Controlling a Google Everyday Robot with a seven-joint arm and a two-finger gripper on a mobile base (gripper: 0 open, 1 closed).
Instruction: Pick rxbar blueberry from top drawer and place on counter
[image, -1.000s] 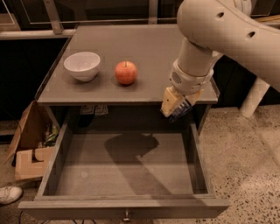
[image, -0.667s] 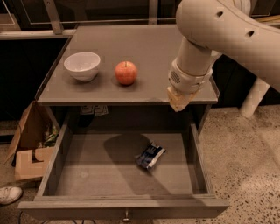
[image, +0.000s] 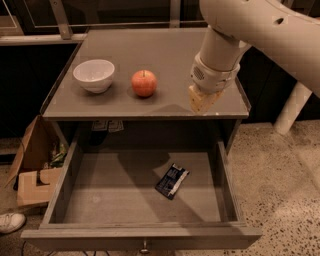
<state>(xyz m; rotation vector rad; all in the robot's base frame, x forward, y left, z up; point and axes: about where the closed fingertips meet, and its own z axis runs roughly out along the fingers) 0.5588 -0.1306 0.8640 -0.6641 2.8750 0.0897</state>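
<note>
The rxbar blueberry (image: 171, 181), a dark flat wrapper with a pale edge, lies tilted on the floor of the open top drawer (image: 115, 195), right of its middle. My gripper (image: 202, 101) hangs from the big white arm over the counter's (image: 150, 47) front right corner, above the drawer's back right part. It is well above the bar and apart from it. Nothing shows in the gripper.
A white bowl (image: 94, 75) and a red apple (image: 144, 83) stand on the counter's left and middle. A cardboard box (image: 32, 165) and a white shoe (image: 10, 221) lie on the floor at the left. A white post (image: 295, 107) stands at the right.
In the earliest frame the drawer floor showed no bar and something dark was at the gripper. Now the bar lies in the drawer. The gripper has risen slightly toward the counter's edge.
</note>
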